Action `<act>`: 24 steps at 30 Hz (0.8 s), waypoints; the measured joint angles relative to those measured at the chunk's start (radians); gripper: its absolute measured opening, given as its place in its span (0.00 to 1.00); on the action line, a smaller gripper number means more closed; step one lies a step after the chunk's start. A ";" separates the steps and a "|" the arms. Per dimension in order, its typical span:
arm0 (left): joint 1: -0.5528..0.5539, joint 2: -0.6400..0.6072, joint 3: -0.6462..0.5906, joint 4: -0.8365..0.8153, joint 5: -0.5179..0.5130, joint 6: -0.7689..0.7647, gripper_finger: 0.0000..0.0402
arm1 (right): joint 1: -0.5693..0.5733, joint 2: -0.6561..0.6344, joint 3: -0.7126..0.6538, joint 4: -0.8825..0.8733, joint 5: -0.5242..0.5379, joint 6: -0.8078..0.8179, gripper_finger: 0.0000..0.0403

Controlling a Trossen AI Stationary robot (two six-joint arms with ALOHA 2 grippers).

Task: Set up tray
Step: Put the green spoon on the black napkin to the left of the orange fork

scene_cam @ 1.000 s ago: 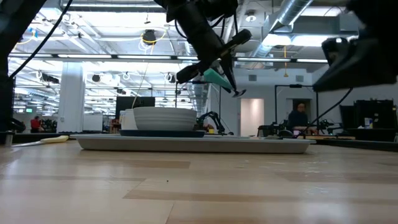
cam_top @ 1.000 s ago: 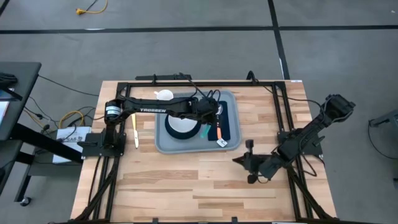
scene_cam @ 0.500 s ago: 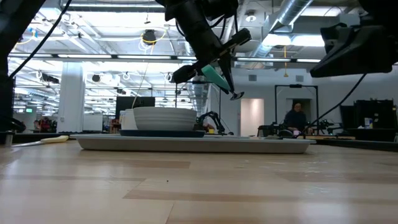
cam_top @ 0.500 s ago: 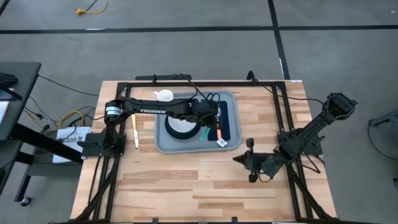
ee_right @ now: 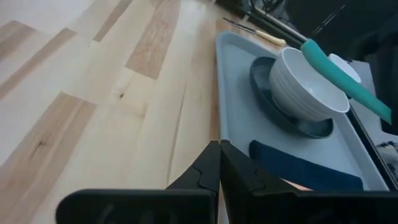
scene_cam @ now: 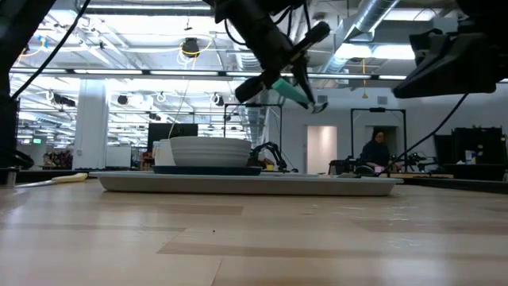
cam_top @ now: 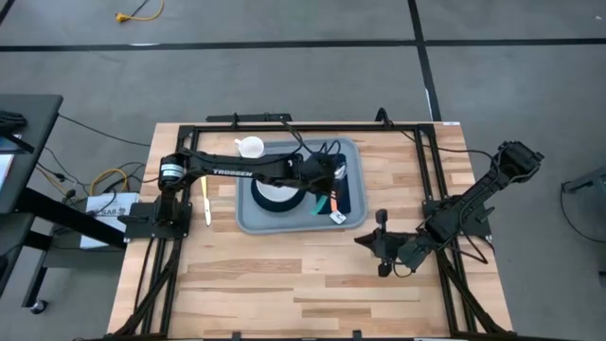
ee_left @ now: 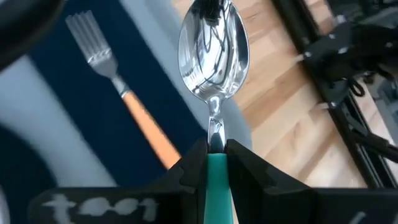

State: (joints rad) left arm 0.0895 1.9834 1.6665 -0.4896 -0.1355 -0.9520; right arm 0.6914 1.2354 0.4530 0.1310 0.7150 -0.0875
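Note:
The grey-blue tray [cam_top: 248,216] lies mid-table, bearing a dark teal plate [ee_right: 264,93] with a white bowl [cam_top: 275,192] on it. At its right side a navy napkin [cam_top: 354,180] bears an orange-handled fork [ee_left: 134,112]. My left gripper [cam_top: 325,189] hovers over the napkin's left edge, shut on a teal-handled spoon [ee_left: 213,56]; the low view also shows this left gripper [scene_cam: 290,70]. My right gripper [cam_top: 365,243] waits shut above the bare table, right of the tray's near right corner. My left gripper pinches the spoon's teal handle [ee_left: 215,171] between its two fingers, at the end where the metal neck begins. The fingers slant down toward the table's right side and lie along the spoon. The spoon is lifted clear of the tray, its metal bowl [scene_cam: 317,106] sticking out ahead and slightly downward.
A white cup [cam_top: 251,146] stands in the tray's far left corner. A pale-yellow-handled knife [cam_top: 205,199] lies on the table left of the tray. Bare wood stretches along the near side. A person [scene_cam: 379,151] stands in the room far behind.
My left gripper has carried the spoon a little toward the table's right edge, from beside the bowl toward the napkin, and slightly up. The spoon has tipped flatter, its metal end now higher than before.

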 joint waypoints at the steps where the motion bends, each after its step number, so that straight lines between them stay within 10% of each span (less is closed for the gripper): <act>1: 0.000 0.000 0.000 0.009 0.002 0.024 0.09 | 0.000 0.000 0.000 0.000 0.005 0.000 0.01; 24: 0.012 0.063 0.000 0.067 -0.153 -0.179 0.09 | 0.000 0.000 0.000 0.043 0.100 0.000 0.01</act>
State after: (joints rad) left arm 0.1016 2.0464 1.6665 -0.4229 -0.2888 -1.1311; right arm 0.6914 1.2354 0.4530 0.1745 0.8146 -0.0872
